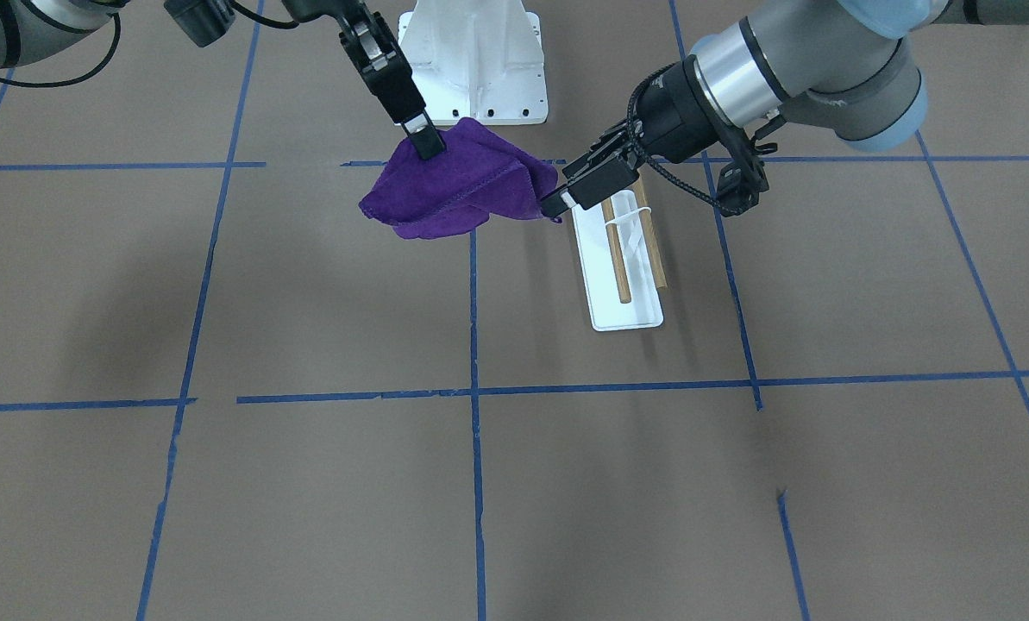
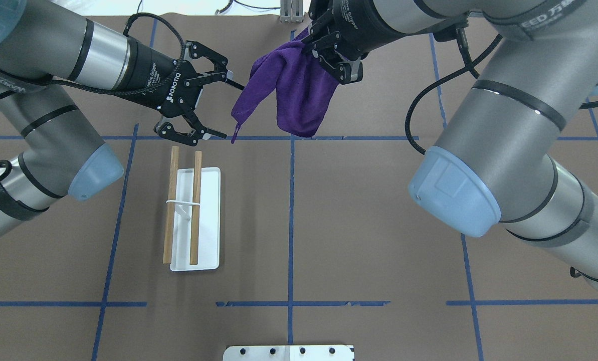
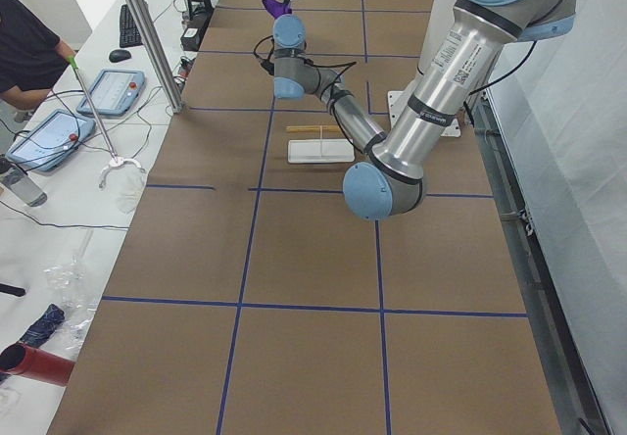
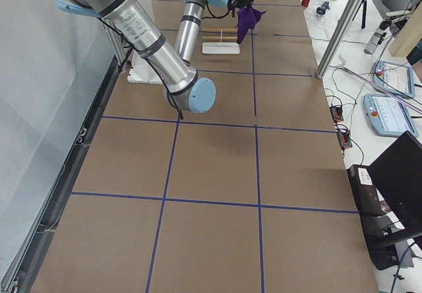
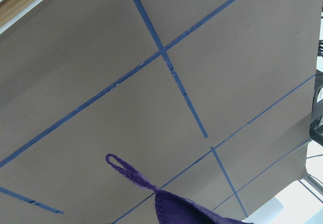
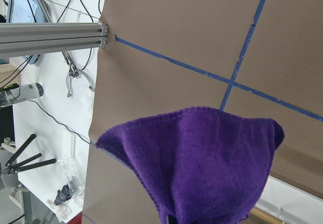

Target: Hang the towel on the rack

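A purple towel (image 2: 299, 95) hangs in the air from my right gripper (image 2: 340, 59), which is shut on its upper edge; both also show in the front view, the towel (image 1: 458, 185) under the gripper (image 1: 429, 143). My left gripper (image 2: 225, 105) is open, its jaws spread just beside the towel's hanging corner with a small loop (image 2: 235, 134), not holding it. The loop (image 5: 123, 166) shows in the left wrist view. The rack (image 2: 194, 220) is a white tray with two wooden rods, lying on the table below my left gripper (image 1: 561, 198).
The robot's white base plate (image 1: 471, 60) stands behind the towel. Blue tape lines (image 2: 291, 220) cross the brown table. Operator gear sits on side benches (image 3: 59, 131) along the table's edge.
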